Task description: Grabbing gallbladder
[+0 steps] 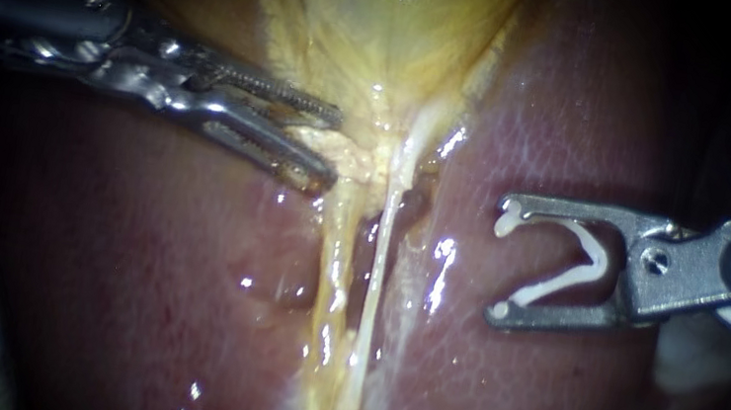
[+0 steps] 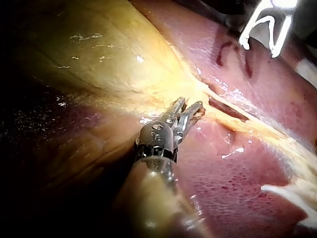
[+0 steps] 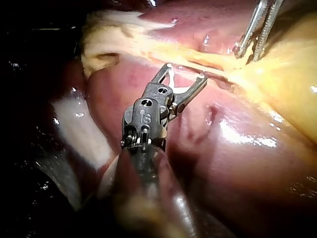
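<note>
The left instrument (image 1: 331,147) is holding its claw apart against the narrow end of the gallbladder (image 1: 387,28). The right instrument (image 1: 501,266) is clamping a white clip (image 1: 597,266) in its wide claw, above the liver (image 1: 503,390).

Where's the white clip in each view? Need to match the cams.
Endoscope view: clip held in the right instrument's jaws, over the liver.
Left wrist view: clip far ahead of the left instrument, across the liver.
Right wrist view: clip in its own instrument's jaws.
Shared landmark: left instrument's tip at the gallbladder's yellow edge.
</note>
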Robot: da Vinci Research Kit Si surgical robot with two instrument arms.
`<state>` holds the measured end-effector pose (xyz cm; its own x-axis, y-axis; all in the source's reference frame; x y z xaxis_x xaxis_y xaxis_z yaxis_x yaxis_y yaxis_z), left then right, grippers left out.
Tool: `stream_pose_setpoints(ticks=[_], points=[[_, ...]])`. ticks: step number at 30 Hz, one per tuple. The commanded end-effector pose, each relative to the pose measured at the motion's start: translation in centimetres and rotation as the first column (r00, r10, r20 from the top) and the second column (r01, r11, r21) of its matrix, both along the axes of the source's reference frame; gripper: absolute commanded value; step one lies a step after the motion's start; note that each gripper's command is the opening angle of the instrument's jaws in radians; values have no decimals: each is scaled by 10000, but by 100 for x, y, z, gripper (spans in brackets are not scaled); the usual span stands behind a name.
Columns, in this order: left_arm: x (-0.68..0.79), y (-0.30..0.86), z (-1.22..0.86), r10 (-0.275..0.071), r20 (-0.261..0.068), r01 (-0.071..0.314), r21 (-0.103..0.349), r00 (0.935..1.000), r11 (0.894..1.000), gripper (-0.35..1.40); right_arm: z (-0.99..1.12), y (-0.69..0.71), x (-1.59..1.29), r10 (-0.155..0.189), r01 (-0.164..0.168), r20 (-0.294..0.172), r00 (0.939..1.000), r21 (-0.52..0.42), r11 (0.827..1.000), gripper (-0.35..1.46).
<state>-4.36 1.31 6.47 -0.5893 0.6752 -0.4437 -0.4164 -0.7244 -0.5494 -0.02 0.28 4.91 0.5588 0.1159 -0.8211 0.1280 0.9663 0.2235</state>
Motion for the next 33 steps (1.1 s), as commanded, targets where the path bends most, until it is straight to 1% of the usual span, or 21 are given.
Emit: stream_pose_setpoints(ticks=[1,7,11,17,18,20,24,28,32,33], points=[[0,0,-1,-45,-25,45,6,10000,10000,4,0,0,0,1,-1,0,10000,0,10000,49],[0,2,0,-165,-72,165,50,9998,9999,-6,0,0,0,1,-1,0,10000,0,10000,49],[0,2,0,-142,-164,143,55,9998,9999,-11,0,0,0,2,-2,1,10000,1,10000,49],[1,1,-3,-147,-164,148,62,9998,9999,-21,0,0,0,2,-2,1,10000,1,10000,49],[1,1,-4,-234,-181,237,143,9996,9996,-27,0,0,0,2,-2,1,10000,1,10000,49],[1,0,-5,-224,-206,227,158,9995,9996,-35,0,0,0,3,-3,1,10000,1,10000,49],[1,1,-12,-315,-218,320,266,9993,9991,-35,0,0,0,3,-3,1,10000,0,10000,49],[2,3,-19,-195,-402,210,372,9990,9991,-35,0,0,0,3,-3,1,10000,0,10000,49],[6,5,-27,-138,-420,156,439,9990,9989,-35,0,0,0,3,-3,1,10000,0,10000,49],[8,7,-30,-168,-418,189,498,9990,9986,-35,0,0,0,3,-3,1,10000,0,10000,49]])
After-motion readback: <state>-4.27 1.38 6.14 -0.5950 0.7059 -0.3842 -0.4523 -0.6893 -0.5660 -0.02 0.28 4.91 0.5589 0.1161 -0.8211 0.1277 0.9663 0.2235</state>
